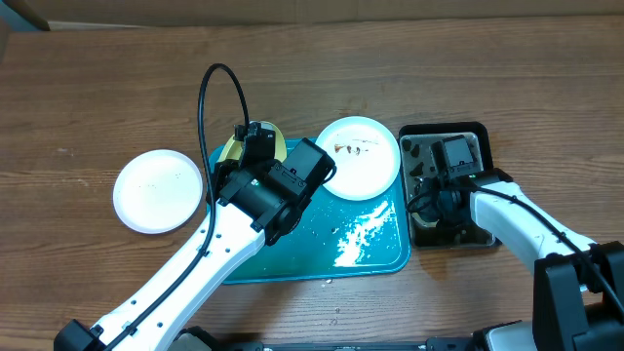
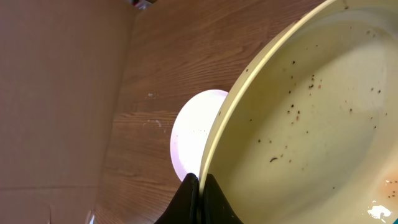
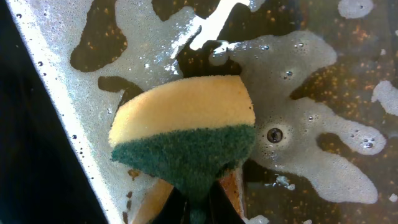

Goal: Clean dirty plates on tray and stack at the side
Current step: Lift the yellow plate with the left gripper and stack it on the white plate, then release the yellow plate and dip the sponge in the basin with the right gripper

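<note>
Jaws closed on both arms: left gripper [image 2: 198,186] pinches the yellow plate [image 2: 311,106] by its rim, right gripper [image 3: 198,202] pinches the sponge [image 3: 186,134].
The yellow plate, dark-specked, is at the teal tray [image 1: 375,261] far left corner. The sponge is over foamy water in the black tray [image 1: 480,135]. The smeared white plate [image 1: 359,156] overlaps the teal tray's far right corner. The second white plate [image 1: 157,190] lies on the table [image 1: 97,88], left.

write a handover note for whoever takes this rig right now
Left gripper: shut on the rim of the speckled pale yellow plate, at the far left corner of the teal tray.
Right gripper: shut on the sponge, in the black tray of soapy water.
Done: one white plate lies on the table left of the tray, apparently clean.
Left: the yellow plate and the smeared white plate at the tray's far right corner, then stacking.
</note>
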Controlling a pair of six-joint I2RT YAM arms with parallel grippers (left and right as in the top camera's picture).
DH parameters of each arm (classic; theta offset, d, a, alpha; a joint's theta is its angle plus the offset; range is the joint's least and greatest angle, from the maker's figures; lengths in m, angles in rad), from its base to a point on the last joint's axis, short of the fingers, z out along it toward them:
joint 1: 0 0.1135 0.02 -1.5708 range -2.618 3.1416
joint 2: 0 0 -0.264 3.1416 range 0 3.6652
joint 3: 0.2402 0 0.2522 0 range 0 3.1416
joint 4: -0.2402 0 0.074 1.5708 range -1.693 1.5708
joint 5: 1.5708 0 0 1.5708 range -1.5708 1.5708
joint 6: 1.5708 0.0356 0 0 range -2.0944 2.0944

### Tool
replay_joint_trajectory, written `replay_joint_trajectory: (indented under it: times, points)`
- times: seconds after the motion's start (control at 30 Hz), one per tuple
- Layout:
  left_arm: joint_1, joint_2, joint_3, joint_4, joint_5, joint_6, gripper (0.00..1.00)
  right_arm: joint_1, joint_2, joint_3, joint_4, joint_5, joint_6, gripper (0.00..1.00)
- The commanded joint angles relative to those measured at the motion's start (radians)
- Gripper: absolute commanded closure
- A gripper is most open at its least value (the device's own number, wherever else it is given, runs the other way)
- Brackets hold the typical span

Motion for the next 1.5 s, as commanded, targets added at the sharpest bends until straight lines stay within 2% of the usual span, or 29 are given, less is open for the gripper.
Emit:
replay_joint_trajectory:
  times: [0.0,0.17,0.33,0.47,0.67,0.83,0.97,1.1,1.23,1.27,1.37,1.47]
  points:
    - [-0.004,-0.001,0.021,0.001,-0.023,0.002,0.96,-0.001,-0.016,-0.018,-0.008,-0.024,0.005,0.96]
    - [0.031,-0.001,0.021,0.0,0.018,-0.021,0.96,-0.001,-0.016,-0.018,-0.009,-0.024,0.005,0.96]
    - [0.17,-0.001,0.021,0.0,0.156,-0.035,0.96,-0.001,-0.016,-0.018,-0.013,-0.024,0.001,0.96]
    - [0.345,-0.001,0.021,0.003,0.326,-0.035,0.96,-0.001,-0.016,-0.018,-0.016,-0.024,0.001,0.96]
    - [0.696,0.002,0.021,0.051,0.594,-0.031,0.96,-0.001,-0.016,-0.018,-0.017,-0.024,0.001,0.96]
    - [0.942,0.033,0.019,0.117,0.713,-0.031,0.96,-0.001,-0.016,-0.018,-0.024,-0.024,0.001,0.96]
    - [1.061,0.094,0.019,0.173,0.755,-0.032,0.96,-0.001,-0.016,-0.018,-0.028,-0.024,0.001,0.96]
    - [1.115,0.165,0.019,0.192,0.797,-0.031,0.95,-0.001,-0.016,-0.018,-0.028,-0.024,0.001,0.96]
    - [1.122,0.219,0.019,0.192,0.8,-0.031,0.87,-0.001,-0.016,-0.018,-0.028,-0.024,0.001,0.96]
    - [1.122,0.223,0.019,0.192,0.812,-0.03,0.83,-0.001,-0.016,-0.018,-0.028,-0.024,0.001,0.96]
    - [1.121,0.224,0.022,0.203,0.896,0.006,0.74,-0.001,-0.016,-0.018,-0.028,-0.024,0.001,0.96]
    - [1.115,0.214,0.024,0.207,1.028,0.057,0.72,-0.001,-0.016,-0.018,-0.028,-0.024,0.001,0.96]
